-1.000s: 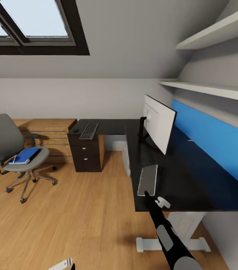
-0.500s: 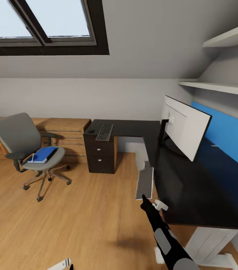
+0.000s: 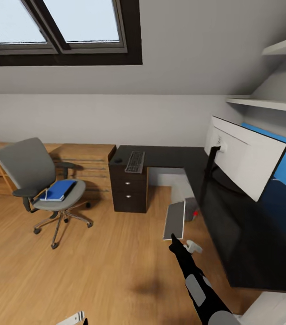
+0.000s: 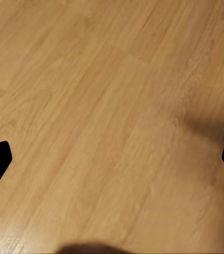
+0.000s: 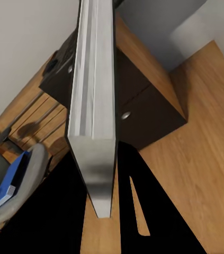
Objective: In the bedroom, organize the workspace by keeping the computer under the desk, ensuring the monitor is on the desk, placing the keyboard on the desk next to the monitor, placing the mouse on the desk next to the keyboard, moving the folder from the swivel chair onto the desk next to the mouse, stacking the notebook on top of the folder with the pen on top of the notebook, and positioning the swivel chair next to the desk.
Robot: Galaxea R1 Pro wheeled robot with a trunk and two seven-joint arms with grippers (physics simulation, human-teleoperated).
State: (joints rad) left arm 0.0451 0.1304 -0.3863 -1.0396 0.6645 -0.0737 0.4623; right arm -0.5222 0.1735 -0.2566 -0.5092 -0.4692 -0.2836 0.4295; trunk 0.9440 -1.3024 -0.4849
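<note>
My right gripper [image 3: 173, 235] is shut on the lower edge of a grey notebook [image 3: 175, 220], holding it upright over the floor just left of the black desk [image 3: 242, 234]. In the right wrist view the notebook [image 5: 93, 106] stands edge-on between my dark fingers [image 5: 64, 211]. The white monitor [image 3: 246, 160] stands on the desk. The keyboard [image 3: 135, 161] and the mouse [image 3: 117, 160] lie on the desk's far wing above the drawers. The blue folder [image 3: 59, 190] rests on the grey swivel chair [image 3: 30, 169] at the left. My left gripper [image 4: 112, 159] hangs open over bare floor.
A dark drawer unit [image 3: 129, 189] stands under the desk's far end, with a low wooden unit [image 3: 84, 158] along the wall behind the chair. A grey box [image 3: 189, 208] sits under the desk. Shelves [image 3: 269, 104] and a blue panel are on the right wall. Wooden floor [image 3: 107, 262] lies between chair and desk.
The whole view has swung left, so the camera moved: desk and monitor slid right, the chair came nearer the middle. The held notebook, earlier over the desk's corner, now hangs over the floor.
</note>
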